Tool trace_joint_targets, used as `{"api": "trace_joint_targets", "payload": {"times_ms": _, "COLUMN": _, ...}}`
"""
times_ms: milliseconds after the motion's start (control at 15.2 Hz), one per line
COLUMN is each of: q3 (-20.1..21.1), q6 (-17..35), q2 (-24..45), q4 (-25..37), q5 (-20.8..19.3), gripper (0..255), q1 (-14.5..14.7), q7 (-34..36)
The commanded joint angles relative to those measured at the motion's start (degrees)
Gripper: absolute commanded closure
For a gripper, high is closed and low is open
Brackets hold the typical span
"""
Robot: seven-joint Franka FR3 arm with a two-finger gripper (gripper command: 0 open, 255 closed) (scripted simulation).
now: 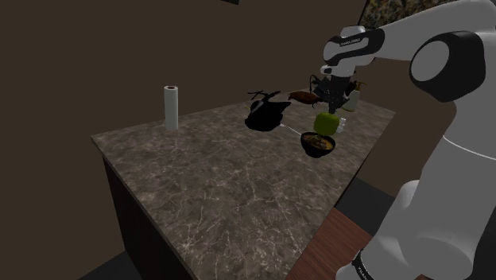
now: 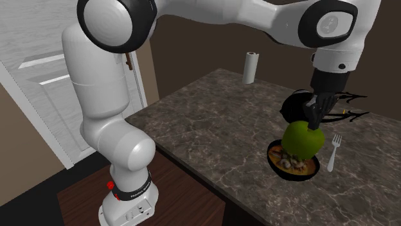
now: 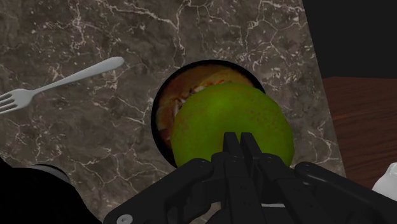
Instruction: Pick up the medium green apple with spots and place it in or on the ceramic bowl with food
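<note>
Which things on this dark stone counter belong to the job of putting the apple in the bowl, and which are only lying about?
Job: spotted green round apple, clasped by the black two-finger gripper; dark round bowl with food beneath it.
Lying about: silvery fork; white paper roll, upright; black rounded object, kind unclear.

My pincer, fingers nearly together, grips the top of the spotted green apple. Beyond it I see a dark bowl of food on the marbled counter. A fork lies apart from the bowl.
</note>
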Motion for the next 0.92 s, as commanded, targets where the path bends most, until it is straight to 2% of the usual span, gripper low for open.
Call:
{"api": "trace_joint_targets", "payload": {"times_ms": 0, "q3": 0.02, "q6": 1.54, "q2": -0.07, "q4": -1.57, "q5": -0.09, "gripper": 255, "q1": 0.05, "q7": 0.22}}
{"api": "trace_joint_targets", "payload": {"times_ms": 198, "q3": 0.04, "q6": 3.54, "q2": 0.27, "q4": -3.35, "q5": 0.14, "gripper": 255, "q1": -0.03, "q7": 0.28}}
{"api": "trace_joint_targets", "payload": {"times_ms": 726, "q3": 0.03, "q6": 3.54, "q2": 0.3, "q4": -3.34, "q5": 0.16, "gripper": 255, "q1": -0.03, "q7": 0.27}}
{"api": "trace_joint_targets", "payload": {"times_ms": 792, "q3": 0.03, "q6": 3.51, "q2": 0.28, "q4": -3.31, "q5": 0.14, "gripper": 0, "q1": -0.03, "q7": 0.27}}
{"api": "trace_joint_targets", "payload": {"times_ms": 858, "q3": 0.04, "q6": 3.49, "q2": 0.32, "q4": -3.27, "q5": 0.17, "gripper": 0, "q1": -0.04, "q7": 0.26}}
